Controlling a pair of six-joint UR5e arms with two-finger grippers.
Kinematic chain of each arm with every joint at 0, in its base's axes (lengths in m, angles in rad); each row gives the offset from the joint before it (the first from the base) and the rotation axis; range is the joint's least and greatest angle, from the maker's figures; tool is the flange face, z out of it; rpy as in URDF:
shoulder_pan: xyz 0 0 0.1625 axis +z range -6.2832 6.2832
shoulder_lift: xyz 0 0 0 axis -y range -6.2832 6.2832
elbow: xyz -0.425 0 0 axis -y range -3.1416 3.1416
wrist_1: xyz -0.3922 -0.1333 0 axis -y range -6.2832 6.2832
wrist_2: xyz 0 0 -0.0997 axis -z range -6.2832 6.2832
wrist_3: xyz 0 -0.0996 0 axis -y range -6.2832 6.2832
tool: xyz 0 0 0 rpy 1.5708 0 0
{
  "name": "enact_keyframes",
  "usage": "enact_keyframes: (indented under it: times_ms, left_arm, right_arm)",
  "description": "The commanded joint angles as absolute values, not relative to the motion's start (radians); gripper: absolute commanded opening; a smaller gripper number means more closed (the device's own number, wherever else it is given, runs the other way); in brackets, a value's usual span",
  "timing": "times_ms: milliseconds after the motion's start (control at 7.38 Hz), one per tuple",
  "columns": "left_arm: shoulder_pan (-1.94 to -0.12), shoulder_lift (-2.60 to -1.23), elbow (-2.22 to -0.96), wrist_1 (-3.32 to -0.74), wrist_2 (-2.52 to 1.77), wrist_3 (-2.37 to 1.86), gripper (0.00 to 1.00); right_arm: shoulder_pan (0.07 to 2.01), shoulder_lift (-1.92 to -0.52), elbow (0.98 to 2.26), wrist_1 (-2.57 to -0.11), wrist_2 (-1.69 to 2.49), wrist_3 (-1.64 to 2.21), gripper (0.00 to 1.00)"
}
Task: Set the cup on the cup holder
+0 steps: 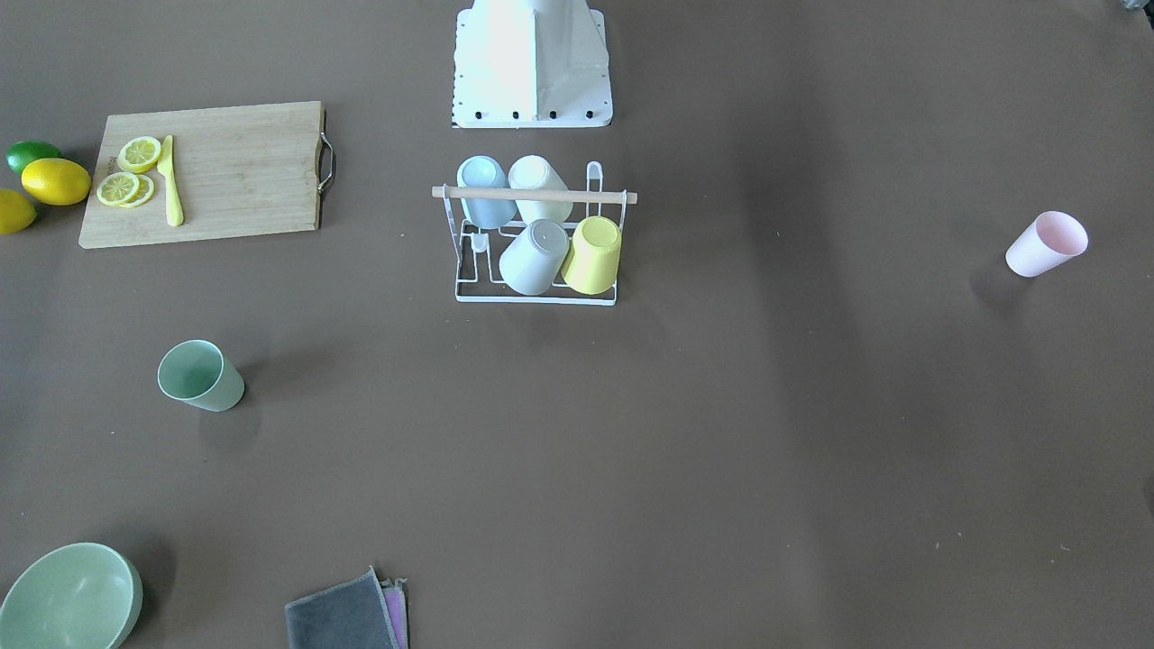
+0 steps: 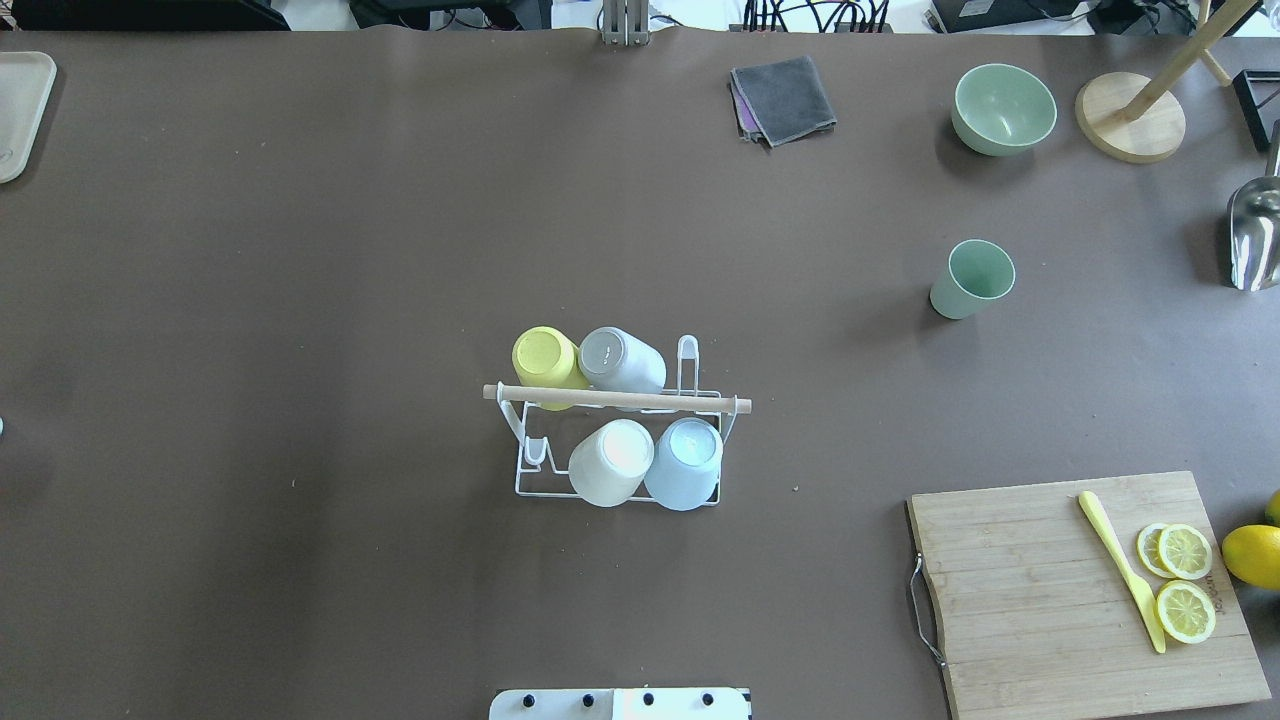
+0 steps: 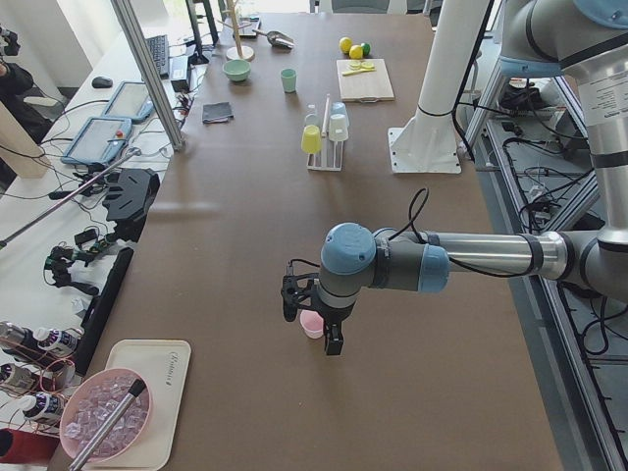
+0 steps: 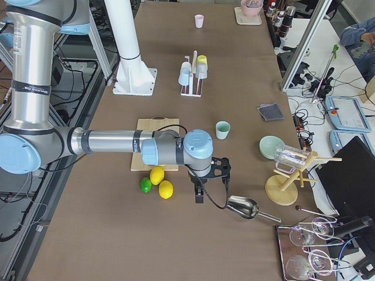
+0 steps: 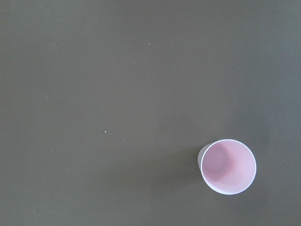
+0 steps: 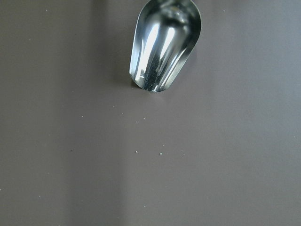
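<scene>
Left arm poised over pink cup (image 1: 1046,243), grasp pending.
Front view: green cup (image 1: 200,376) lower left, cup holder (image 1: 577,195) centre with four cups racked, pink cup far right. The left gripper (image 3: 312,329) hangs over the pink cup, the right gripper (image 4: 212,182) by a metal scoop (image 6: 164,44); both are open. Next, likely: descend, grip, carry to a free peg.

Brown table (image 1: 685,451): cup holder (image 1: 586,196), cutting board (image 1: 234,180)

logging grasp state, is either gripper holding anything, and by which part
Nothing looks held: the pink cup stands free below the left gripper, the metal scoop lies free below the right gripper.
</scene>
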State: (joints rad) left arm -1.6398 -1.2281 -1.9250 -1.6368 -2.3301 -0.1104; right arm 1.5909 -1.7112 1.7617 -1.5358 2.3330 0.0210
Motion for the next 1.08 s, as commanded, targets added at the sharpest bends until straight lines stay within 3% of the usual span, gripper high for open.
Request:
enact_keyframes:
  times_ms: [0,948]
  left_arm:
    - [-1.638,-1.226,-1.917,-1.637,-2.33,-0.11,0.98]
    - [-1.641,-1.223,-1.914,-1.635,-2.33,-0.11,0.98]
  right_arm:
    - [1.572,-1.677,1.761,-1.539,2.332,0.029,1.0]
    - [1.404,-1.583,1.763,-1.551,2.258,0.032,1.0]
